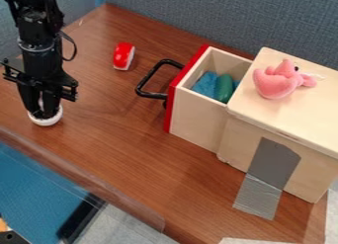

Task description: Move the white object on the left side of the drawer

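"White bowl [46, 122], where is it now, please?"

"It is directly under the claw [43, 112], on the left part of the view. The lower end of the claw goes down inside its rim."

"And is the claw spread, or pressed together, or does it pinch the bowl?"

"This I cannot tell. I also cannot tell if the bowl touches the brown table [145, 159]."

"What lies near to them?"

"Above and to the right of the claw, in the view, there is a small red-and-white toy [123, 56]. It is apart from the claw."

"And the drawer [198, 119]?"

"It is well apart from the claw, to the right, and it is pulled open. Its red front panel [173, 107] is turned to the claw's side, with the black handle [140, 85] on it. Inside are a blue cloth [205, 84] and, beside it, a rounded green object [224, 88]."

"What is farther to the right from the claw?"

"The wooden cabinet [244, 134], which holds the drawer. On its top sits a pink plush toy [274, 82]. Grey tape [267, 161] runs down its side and onto the table."
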You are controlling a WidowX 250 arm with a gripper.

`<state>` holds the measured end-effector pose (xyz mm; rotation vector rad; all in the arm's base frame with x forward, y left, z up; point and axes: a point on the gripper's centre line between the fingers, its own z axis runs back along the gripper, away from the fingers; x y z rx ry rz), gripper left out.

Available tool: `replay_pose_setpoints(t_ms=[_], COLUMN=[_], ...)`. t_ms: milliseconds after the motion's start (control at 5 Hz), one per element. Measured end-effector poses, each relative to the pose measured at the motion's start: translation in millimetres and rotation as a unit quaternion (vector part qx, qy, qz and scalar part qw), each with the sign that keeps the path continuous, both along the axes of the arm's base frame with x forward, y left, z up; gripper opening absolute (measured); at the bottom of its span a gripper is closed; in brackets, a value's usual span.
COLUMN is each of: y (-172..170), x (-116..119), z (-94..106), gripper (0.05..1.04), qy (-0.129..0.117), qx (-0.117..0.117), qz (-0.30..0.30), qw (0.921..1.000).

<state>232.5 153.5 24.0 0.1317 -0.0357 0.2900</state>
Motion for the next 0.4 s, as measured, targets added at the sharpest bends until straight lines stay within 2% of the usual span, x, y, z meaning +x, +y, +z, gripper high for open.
replay_pose_setpoints(t_ms=[200,400], y=[-1,1], x=[1,4], z=[9.3,44.2], gripper=[0.852,1.011], qy=[0.005,-0.023], qx=[-0.007,-0.004], qz=[0.0,0.006], qw=[1.0,0.9997])
